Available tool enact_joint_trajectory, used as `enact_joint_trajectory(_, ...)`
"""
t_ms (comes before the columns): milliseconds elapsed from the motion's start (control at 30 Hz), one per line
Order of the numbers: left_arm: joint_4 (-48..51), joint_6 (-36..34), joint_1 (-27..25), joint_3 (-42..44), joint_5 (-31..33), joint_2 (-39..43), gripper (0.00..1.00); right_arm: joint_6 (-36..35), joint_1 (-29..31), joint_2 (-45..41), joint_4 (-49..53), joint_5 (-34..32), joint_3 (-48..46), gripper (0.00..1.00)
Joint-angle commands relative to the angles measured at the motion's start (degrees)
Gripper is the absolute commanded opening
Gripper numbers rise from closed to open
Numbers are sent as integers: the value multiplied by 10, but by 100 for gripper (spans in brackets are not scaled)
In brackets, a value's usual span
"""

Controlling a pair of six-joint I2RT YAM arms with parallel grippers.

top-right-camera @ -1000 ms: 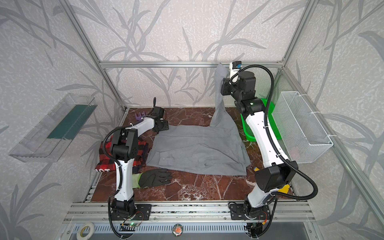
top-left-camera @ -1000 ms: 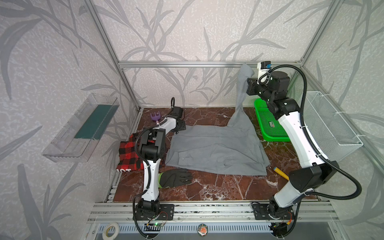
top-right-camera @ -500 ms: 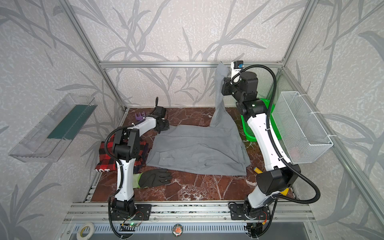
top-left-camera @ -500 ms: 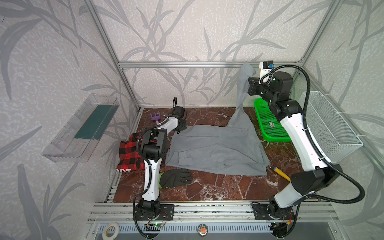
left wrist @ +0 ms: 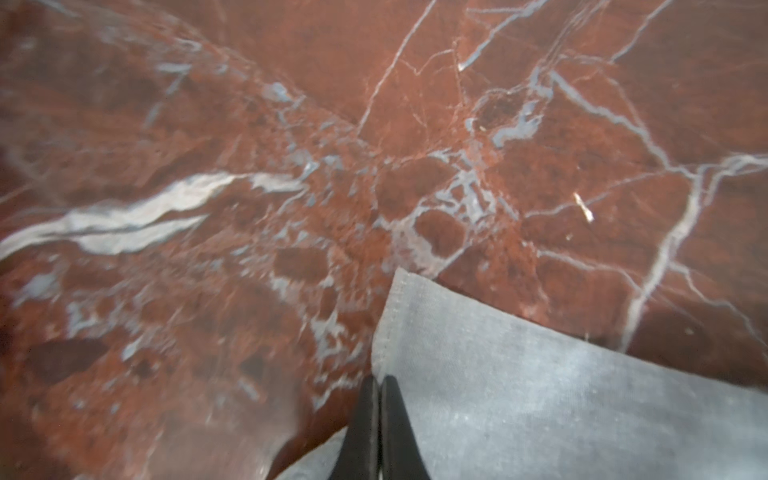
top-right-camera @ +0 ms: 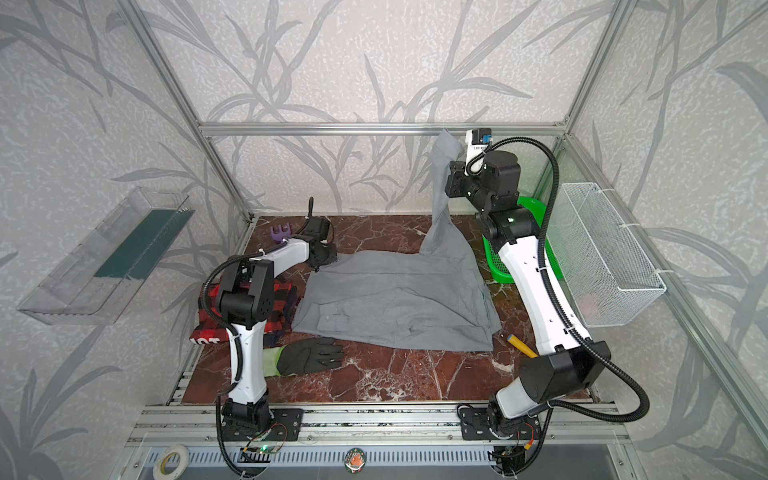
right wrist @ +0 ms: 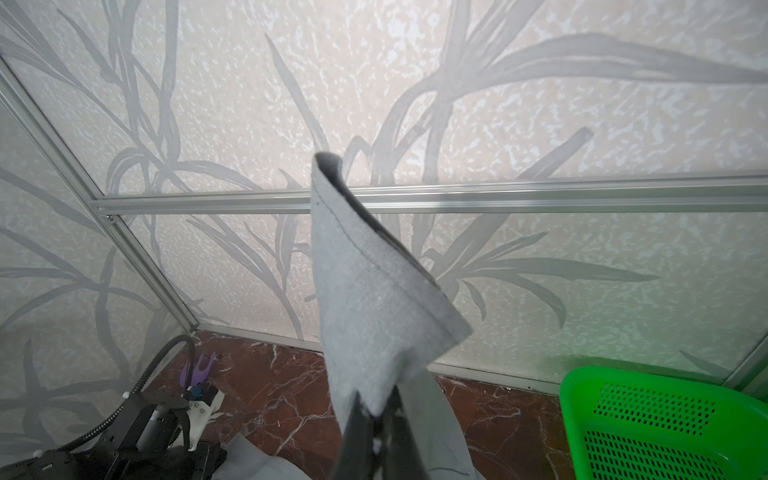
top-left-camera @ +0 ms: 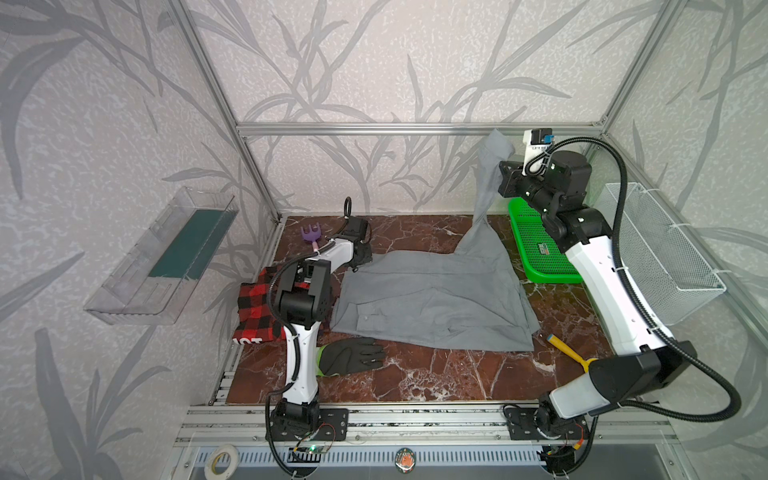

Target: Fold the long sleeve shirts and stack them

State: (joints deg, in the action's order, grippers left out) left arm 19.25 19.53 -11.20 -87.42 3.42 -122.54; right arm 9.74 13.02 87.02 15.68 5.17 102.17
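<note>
- The grey shirt [top-left-camera: 432, 303] lies spread and wrinkled across the middle of the red marble table [top-left-camera: 415, 374]. In both top views its front, with a pocket, faces up.
- One sleeve [top-left-camera: 484, 199] of the shirt rises steeply from the far right corner of the body, up to the raised right arm.
- In the right wrist view the right gripper [right wrist: 376, 419] has its jaws pressed together, pinching the sleeve just below the cuff. The cuff end stands up past the fingertips in a loose cone.
- The left gripper [left wrist: 376, 384] is low at the shirt's far left corner. Its jaws are closed tight on the hemmed edge, with cloth showing on both sides of the fingers. That corner lies flat on the marble.
- The plaid shirt [top-left-camera: 257, 307], red and black, sits bunched at the left edge of the table, partly hidden behind the left arm. White lettering shows at its near hem. Whether it touches the grey shirt cannot be told.
- A black glove [top-left-camera: 353, 355] lies palm up just in front of the grey shirt's near left edge.
- A green basket [top-left-camera: 536, 249] sits at the far right, beside the lifted sleeve.
- A wire basket [top-left-camera: 665, 257] hangs on the right wall.
- A purple fork-shaped piece [top-left-camera: 309, 235] sits at the far left.
- A yellow-handled tool [top-left-camera: 565, 349] lies near the shirt's near right corner.
</note>
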Motion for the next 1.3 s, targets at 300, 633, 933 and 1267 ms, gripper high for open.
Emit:
enact_joint_trajectory(300, -288, 40, -6, 234, 26, 183, 0, 52, -2, -126, -39, -4, -106, 0)
enact_joint_trajectory(633, -414, 136, -38, 403, 67, 248, 0, 122, -2, -259, 9, -21, -259, 0)
enact_joint_trajectory(933, -505, 215, -66, 517, 110, 291, 0, 143, -1, -391, 124, -35, -340, 0)
enact_joint_trajectory(1267, -538, 265, -64, 566, 110, 305, 0, 126, -1, -491, 261, -77, -374, 0)
